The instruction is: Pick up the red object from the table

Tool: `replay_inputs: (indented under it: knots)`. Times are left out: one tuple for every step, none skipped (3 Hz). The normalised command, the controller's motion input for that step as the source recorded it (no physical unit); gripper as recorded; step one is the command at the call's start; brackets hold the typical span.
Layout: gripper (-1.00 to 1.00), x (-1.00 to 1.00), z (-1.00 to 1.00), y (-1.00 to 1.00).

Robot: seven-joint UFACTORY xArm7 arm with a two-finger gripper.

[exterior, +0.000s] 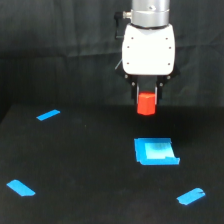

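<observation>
While fingertips hide its top, the gripper (147,95) clamps the red object (147,105).

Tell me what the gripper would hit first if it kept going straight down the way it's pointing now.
The gripper points down, shut on the red object. Going straight down, that cylinder would likely meet the blue tray-like piece or the bare table just behind it; depth is unclear.

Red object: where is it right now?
The red object sits between the fingers of the gripper, right of centre in the exterior view, seemingly raised off the table and above the blue tray-like piece.
</observation>
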Motion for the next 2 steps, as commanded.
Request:
replay_inputs:
  knots:
    - [-1.00,0.04,0.07,0.01]
    - [-1.00,0.04,0.06,0.01]
